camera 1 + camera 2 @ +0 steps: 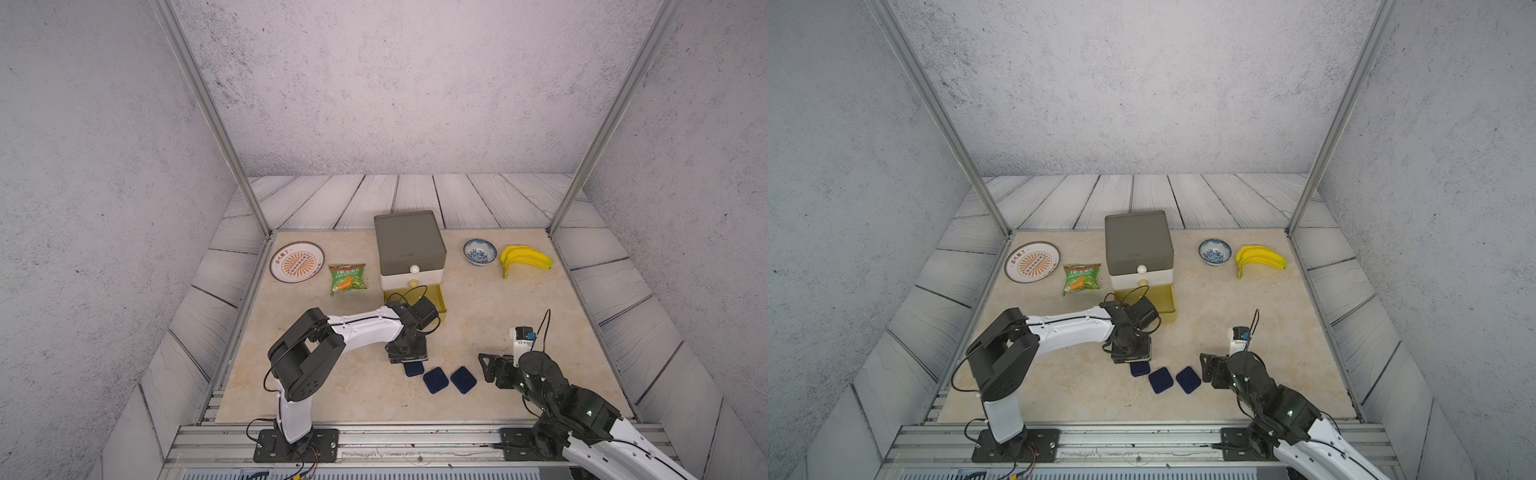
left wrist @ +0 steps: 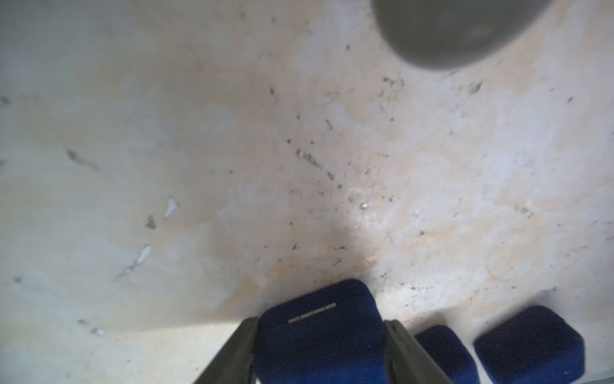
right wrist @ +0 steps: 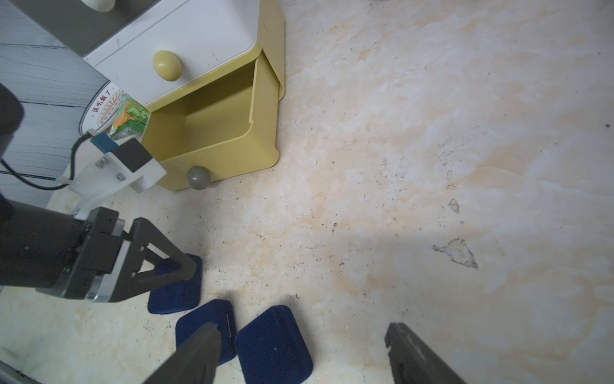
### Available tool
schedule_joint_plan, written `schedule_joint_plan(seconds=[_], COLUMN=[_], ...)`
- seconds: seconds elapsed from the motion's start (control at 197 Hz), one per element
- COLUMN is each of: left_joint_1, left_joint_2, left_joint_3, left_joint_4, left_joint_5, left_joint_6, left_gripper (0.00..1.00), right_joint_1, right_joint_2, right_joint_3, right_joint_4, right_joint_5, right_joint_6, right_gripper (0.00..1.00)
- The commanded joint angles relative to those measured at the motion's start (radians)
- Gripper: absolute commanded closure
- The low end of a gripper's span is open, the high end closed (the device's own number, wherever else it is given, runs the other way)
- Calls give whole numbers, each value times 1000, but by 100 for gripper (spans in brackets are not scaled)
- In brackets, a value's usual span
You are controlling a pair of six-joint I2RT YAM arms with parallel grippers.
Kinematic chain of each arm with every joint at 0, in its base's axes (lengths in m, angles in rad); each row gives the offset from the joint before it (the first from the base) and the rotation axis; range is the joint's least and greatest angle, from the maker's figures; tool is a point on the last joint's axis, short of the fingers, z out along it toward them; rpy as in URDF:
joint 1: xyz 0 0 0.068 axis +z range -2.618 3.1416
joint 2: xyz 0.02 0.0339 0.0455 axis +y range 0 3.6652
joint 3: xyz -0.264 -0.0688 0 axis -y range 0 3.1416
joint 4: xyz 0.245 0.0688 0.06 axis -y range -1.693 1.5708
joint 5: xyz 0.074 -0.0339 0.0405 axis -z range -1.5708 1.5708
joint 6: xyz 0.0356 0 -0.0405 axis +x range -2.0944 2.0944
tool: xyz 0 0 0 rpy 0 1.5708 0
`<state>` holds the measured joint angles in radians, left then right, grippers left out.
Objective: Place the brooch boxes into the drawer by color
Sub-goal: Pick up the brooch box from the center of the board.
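Ok, near end: right jaws gape empty just beside the right navy box (image 1: pixel 463 379). Left jaws are clamped across the left navy box (image 2: pixel 319 335), sitting on the tabletop (image 1: pixel 332 395). Open yellow drawer (image 3: pixel 232 163) lies straight beyond it; left arm (image 1: pixel 361 328) nearer.

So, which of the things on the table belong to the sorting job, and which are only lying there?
For the job: gripped navy box, in the shut left gripper; middle navy box; outer navy box; chest with its yellow drawer open; open right gripper.
Only lying there: plate; snack packet; bowl; bananas.
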<state>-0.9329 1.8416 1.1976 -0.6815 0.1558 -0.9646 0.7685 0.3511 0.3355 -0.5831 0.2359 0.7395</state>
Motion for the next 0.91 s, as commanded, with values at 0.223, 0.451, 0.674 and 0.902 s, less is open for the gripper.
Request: schedule_joint_plan(seconds=[0.223,0.451,0.674,0.902], left_joint_1=[-6,30,126,209], left_joint_2=[-177,-221,-291,-346], left_joint_3=[32,131,126,179], left_joint_4=[-144,-156,-125,-126], left_joint_5=[-88,-87,-22,15], left_joint_6=[42,84,116,172], left_gripper=[55,54,54,55], right_joint_1=[-3,-1,8,8], right_joint_2=[97,268,416,609], right_joint_3=[66,152,212,266], right_joint_4=[126,245,376,656], right_joint_5=[-59,-220,-334,-498], right_joint_6=[-103,-180,-169,-97], right_gripper=[16,16,26,30])
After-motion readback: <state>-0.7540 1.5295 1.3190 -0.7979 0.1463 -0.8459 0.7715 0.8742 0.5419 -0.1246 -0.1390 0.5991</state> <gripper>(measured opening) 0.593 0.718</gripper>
